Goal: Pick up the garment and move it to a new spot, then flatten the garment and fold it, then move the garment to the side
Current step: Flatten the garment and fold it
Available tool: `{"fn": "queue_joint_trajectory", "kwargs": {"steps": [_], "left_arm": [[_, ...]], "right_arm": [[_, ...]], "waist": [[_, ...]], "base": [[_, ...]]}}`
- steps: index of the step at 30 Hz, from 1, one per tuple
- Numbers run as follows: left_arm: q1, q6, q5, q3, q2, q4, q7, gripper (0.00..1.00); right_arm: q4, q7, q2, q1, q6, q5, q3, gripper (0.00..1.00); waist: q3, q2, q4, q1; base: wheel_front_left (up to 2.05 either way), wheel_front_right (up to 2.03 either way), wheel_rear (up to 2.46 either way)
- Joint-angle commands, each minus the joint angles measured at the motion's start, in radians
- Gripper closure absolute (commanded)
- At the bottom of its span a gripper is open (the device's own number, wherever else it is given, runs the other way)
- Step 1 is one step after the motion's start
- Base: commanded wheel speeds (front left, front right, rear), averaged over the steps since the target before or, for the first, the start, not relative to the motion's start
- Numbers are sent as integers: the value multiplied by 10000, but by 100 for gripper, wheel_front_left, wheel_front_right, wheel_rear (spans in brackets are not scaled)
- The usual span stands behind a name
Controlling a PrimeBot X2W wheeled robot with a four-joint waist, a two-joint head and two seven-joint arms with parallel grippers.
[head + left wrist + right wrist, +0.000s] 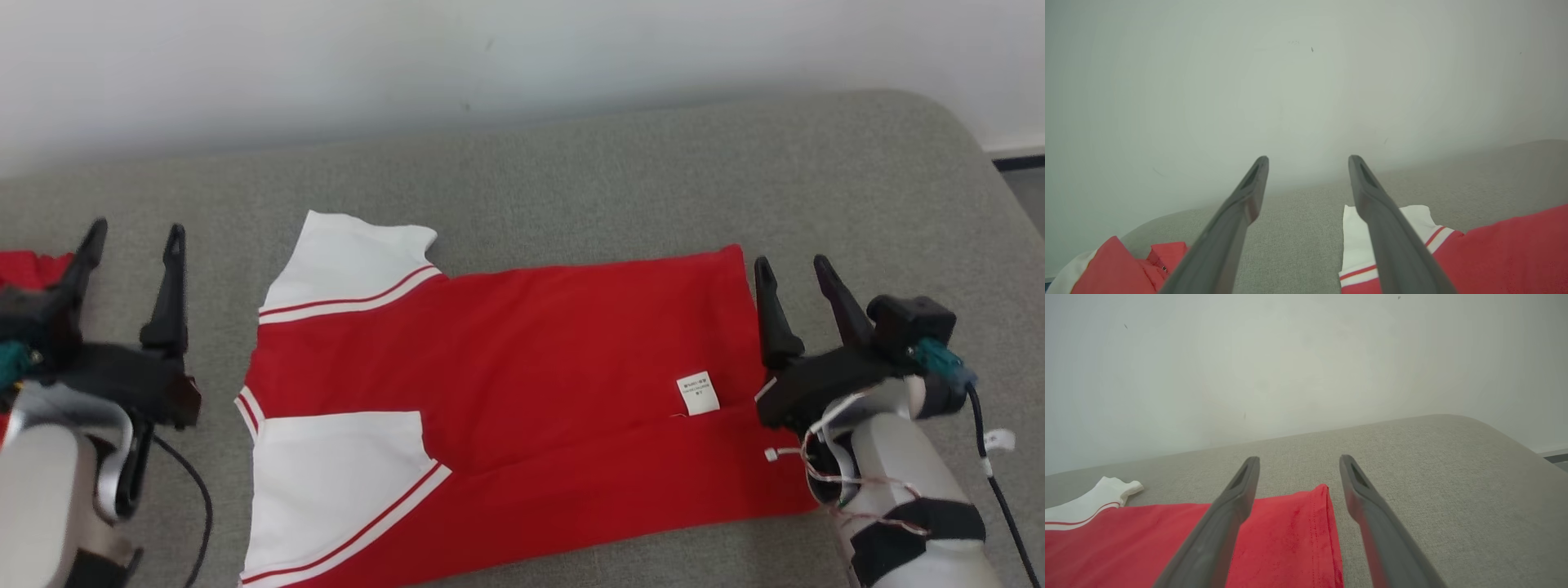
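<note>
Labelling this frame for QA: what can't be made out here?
- Care label print: head view, too small to read.
- Shirt lower sleeve and side: head view, cut off by bottom edge.
- Second red garment: head view, cut by left edge, partly behind left gripper.

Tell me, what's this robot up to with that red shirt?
It is folding it. The red and white shirt lies spread on a gray cushion, its near side seemingly folded over. The left gripper and right gripper are open at either end, holding nothing. Another red garment sits at the far left.
</note>
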Motion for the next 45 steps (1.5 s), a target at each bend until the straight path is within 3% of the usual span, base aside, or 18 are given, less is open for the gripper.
{"fn": "queue_joint_trajectory", "kwargs": {"steps": [1, 4, 11, 24, 35, 44, 45], "left_arm": [[-750, 18, -441, -359, 353, 295, 345, 0], [-1876, 16, -1056, -998, 840, 810, 855, 0], [-3819, 14, -2187, -2573, 1389, 2219, 1490, 0], [-5523, 15, -3746, -4851, 2124, 4233, 2369, 0], [-6532, 13, -4344, -5968, 2325, 5440, 2732, 0], [-6990, 12, -4937, -6601, 2094, 5977, 2787, 0], [-6990, 12, -4968, -6717, 2060, 5987, 2878, 0]], "right_arm": [[368, 177, 0, -647, -24, -103, 101, 0], [874, 301, -5, -1524, -24, -128, 223, 0], [2044, 618, 74, -3085, -24, -132, 550, 0], [3284, 855, 471, -4512, -26, 113, 1508, 0], [3705, 990, 613, -5139, -25, 558, 2436, 0], [4431, 1220, 611, -5601, -25, 911, 2658, 0], [4434, 1170, 645, -5672, -25, 963, 2709, 5]], "waist": [[1194, -1, -445, -2], [1708, -1, -565, -2], [2444, -1, -864, -2], [2961, -1, -1619, -2], [3377, -1, -1917, -2], [3649, -1, -1774, -2], [3688, -1, -1762, -2]], "base": [[0, 0, 0], [0, 0, 0], [0, 0, 0], [0, 0, 0], [0, 0, 0], [0, 0, 0], [0, 0, 0]]}}
